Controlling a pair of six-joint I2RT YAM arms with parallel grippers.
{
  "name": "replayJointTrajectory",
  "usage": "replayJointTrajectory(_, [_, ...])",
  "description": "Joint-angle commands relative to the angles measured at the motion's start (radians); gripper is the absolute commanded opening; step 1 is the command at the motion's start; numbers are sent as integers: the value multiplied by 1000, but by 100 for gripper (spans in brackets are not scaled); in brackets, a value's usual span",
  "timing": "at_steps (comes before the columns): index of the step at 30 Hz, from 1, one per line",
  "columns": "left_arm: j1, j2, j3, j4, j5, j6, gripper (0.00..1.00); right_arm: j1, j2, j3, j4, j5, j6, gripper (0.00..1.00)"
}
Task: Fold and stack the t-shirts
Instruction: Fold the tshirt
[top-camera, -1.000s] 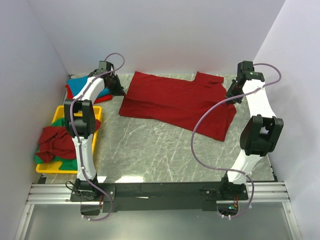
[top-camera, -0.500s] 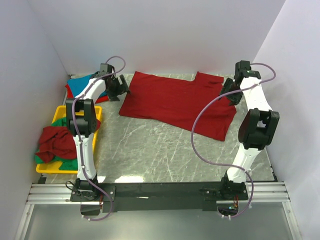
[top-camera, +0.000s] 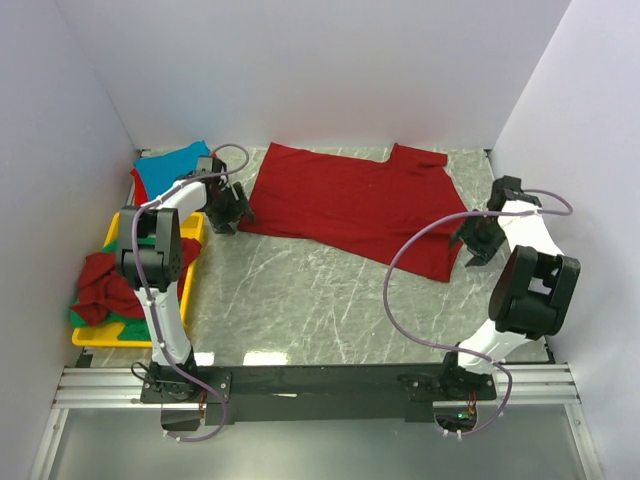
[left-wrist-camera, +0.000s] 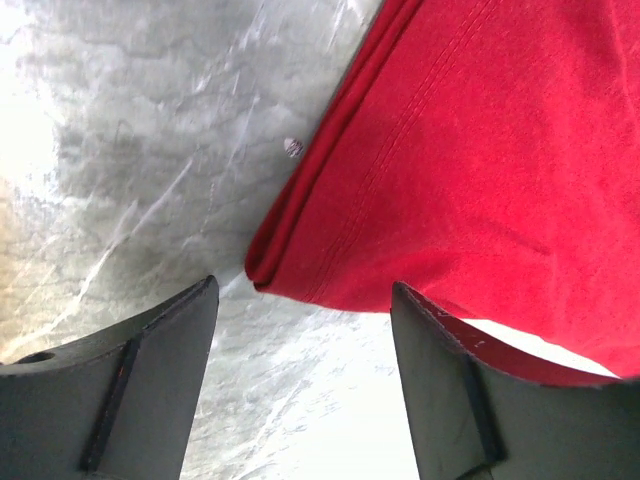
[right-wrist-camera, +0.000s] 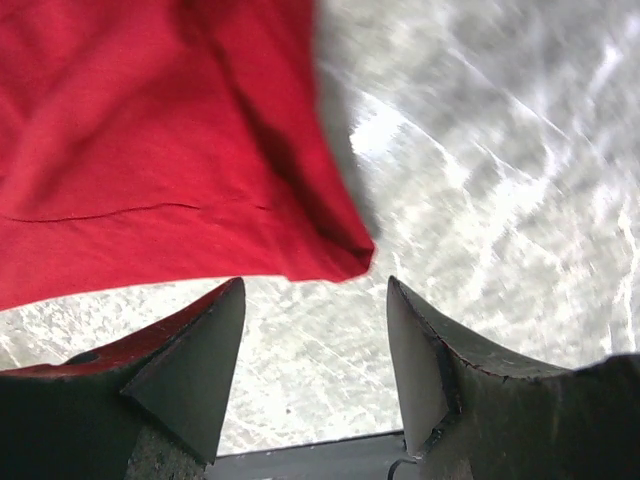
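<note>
1. Showing the dark red t-shirt (top-camera: 355, 205) lying flat across the far part of the table (top-camera: 300, 290).
2. Hovering at its left folded corner: left gripper (left-wrist-camera: 305, 300), jaws spread apart, grasping nothing.
3. Hovering at its near right corner: right gripper (right-wrist-camera: 315, 290), jaws likewise released.
4. Showing a turquoise t-shirt (top-camera: 172, 165) lying far left, beside the yellow tray (top-camera: 100, 340).

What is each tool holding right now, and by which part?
Nothing. The left tool and the right tool are both open, each at a near corner of the dark red t-shirt.
</note>
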Motion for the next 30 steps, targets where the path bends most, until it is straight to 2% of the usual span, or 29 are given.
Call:
replayJointTrajectory(1, [-6,-51,-34,39,-27,1,75,-25,-66,-41,53,-31,13,65])
replayJointTrajectory(7, [-6,-46,-54,47,-58,4,71,-29,-93,-99,47,-25,8,65])
replayJointTrajectory(14, [-6,-3,-58,122,-3,-29,65,-27,-135,-190,54,-27,4,65])
replayJointTrajectory(22, [-6,43,-8,142,6,-45,36,-29,-95,-216,87,-8,-12,62])
replayJointTrajectory(24, [-6,55,12,136,11,-42,32,-29,-77,-208,91,-2,-16,61])
replayJointTrajectory(30, [-6,72,31,126,12,-37,28,-29,-43,-203,105,-5,-22,56])
